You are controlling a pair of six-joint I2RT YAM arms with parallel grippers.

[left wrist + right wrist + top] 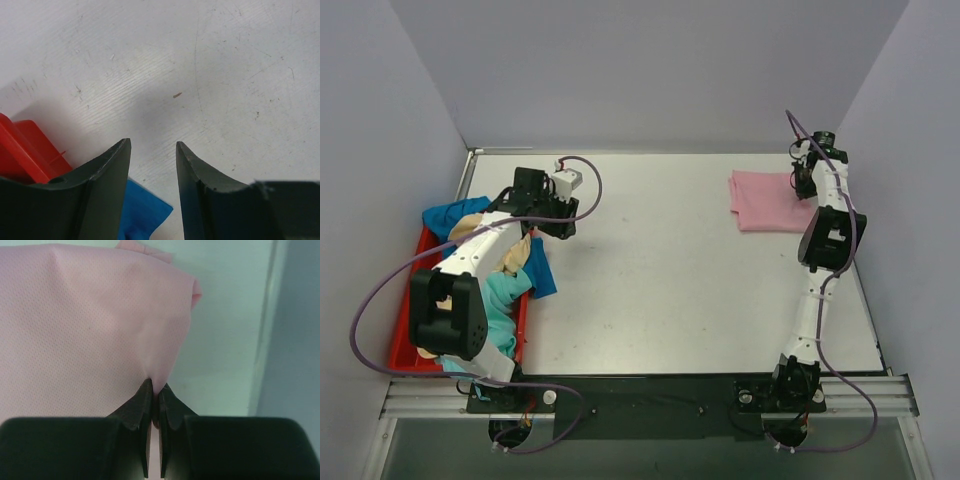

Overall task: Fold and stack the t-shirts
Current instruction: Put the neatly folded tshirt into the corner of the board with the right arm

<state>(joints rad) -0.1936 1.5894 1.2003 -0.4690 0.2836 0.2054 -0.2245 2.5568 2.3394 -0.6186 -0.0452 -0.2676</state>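
A light pink t-shirt (765, 200) lies folded at the back right of the table. My right gripper (804, 184) is shut on its right edge; in the right wrist view the pink cloth (90, 330) is pinched between the closed tips of that gripper (155, 387). The other t-shirts are heaped on the left: blue (455, 215), cream-yellow (515, 255) and teal (500, 310). My left gripper (558, 222) hovers open over bare table beside that heap and holds nothing. In the left wrist view a corner of blue cloth (142, 210) shows under that gripper (153, 145).
A red plastic tray (405, 340) holding the heaped shirts sits along the left edge; its corner (30, 150) shows in the left wrist view. Grey walls enclose the table at the back and on both sides. The right wall stands close to the right of the pink shirt.
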